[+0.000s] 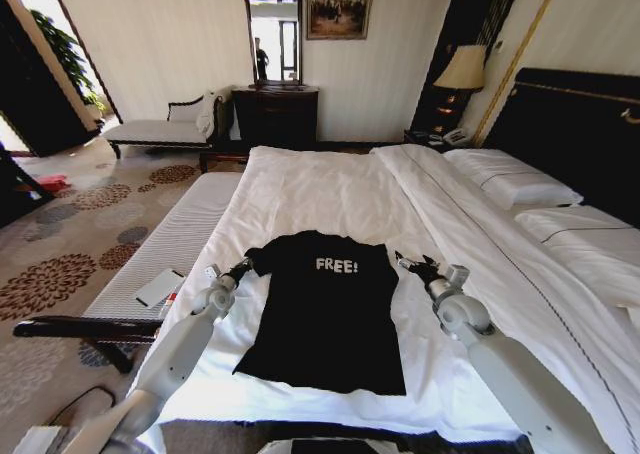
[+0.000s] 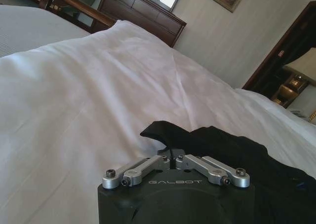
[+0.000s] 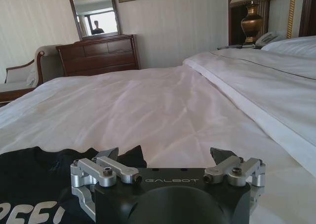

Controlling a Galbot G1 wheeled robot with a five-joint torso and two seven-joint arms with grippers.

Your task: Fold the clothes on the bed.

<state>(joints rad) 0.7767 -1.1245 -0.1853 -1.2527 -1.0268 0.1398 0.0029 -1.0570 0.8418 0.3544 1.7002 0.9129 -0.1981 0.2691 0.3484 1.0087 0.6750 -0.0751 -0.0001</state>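
A: Where is the T-shirt [image 1: 325, 309]?

B: Flat on the bed [image 1: 330, 189], chest up, near the foot end on the white duvet. The white "FREE!" lettering [image 1: 337, 264] faces up, and the hem points toward the robot.

A: And the left claw [image 1: 238, 270]?

B: At the shirt's left sleeve. In the left wrist view its fingers [image 2: 173, 152] are drawn together on the black sleeve edge, pinching the fabric.

A: The right claw [image 1: 412, 265]?

B: Just beside the right sleeve, low over the duvet. In the right wrist view its jaws stand wide apart; one fingertip [image 3: 109, 154] lies at the edge of the black cloth, the other [image 3: 220, 155] over bare white sheet. It grips nothing.
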